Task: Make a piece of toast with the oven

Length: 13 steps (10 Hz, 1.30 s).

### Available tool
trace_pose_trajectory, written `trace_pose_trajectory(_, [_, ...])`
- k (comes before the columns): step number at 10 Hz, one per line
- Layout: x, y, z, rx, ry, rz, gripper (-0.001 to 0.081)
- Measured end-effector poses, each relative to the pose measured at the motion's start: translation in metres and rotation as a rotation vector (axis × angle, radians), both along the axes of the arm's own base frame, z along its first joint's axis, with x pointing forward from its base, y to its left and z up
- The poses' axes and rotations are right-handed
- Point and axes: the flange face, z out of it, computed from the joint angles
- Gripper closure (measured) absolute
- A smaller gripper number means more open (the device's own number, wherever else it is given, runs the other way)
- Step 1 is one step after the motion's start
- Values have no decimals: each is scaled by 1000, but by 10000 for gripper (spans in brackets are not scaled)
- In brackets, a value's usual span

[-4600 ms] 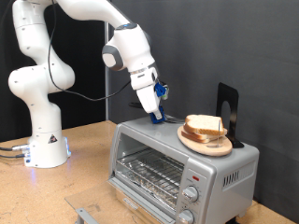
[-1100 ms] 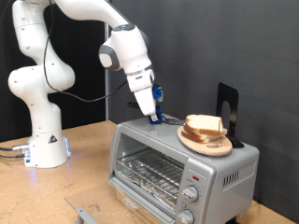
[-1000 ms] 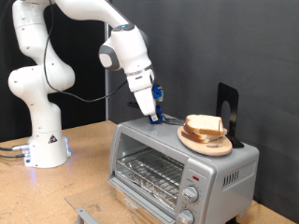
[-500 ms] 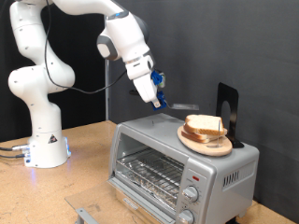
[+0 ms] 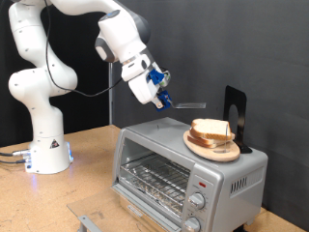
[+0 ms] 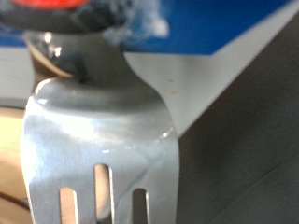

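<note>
The silver oven stands at the exterior view's lower right, its wire rack showing through the front. On its roof a round wooden plate carries the piece of toast on top of other slices. My gripper hangs above the oven's roof, to the exterior view's left of the plate, and is shut on the dark handle of a metal spatula. Its blade points level towards the toast, a little above it. The wrist view is filled by the slotted spatula blade.
A black upright stand rises behind the plate on the oven roof. The arm's white base sits on the wooden table at the exterior view's left. A grey metal piece shows at the bottom edge in front of the oven.
The gripper has risen from the oven roof and swung up and left. The spatula, which lay along the roof, is now level in the air. Toast and plate have not moved.
</note>
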Motion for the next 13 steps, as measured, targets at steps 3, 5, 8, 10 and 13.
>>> trace_pose_trajectory(3, [-6,-41,3,20,-19,-64,396])
trace_pose_trajectory(5, [-11,-65,5,26,-44,-90,396])
trace_pose_trajectory(8, [-18,-91,1,4,-55,-120,396])
trace_pose_trajectory(10, [-19,-95,0,1,-52,-128,396])
trace_pose_trajectory(13, [-14,-79,5,-176,29,-5,396])
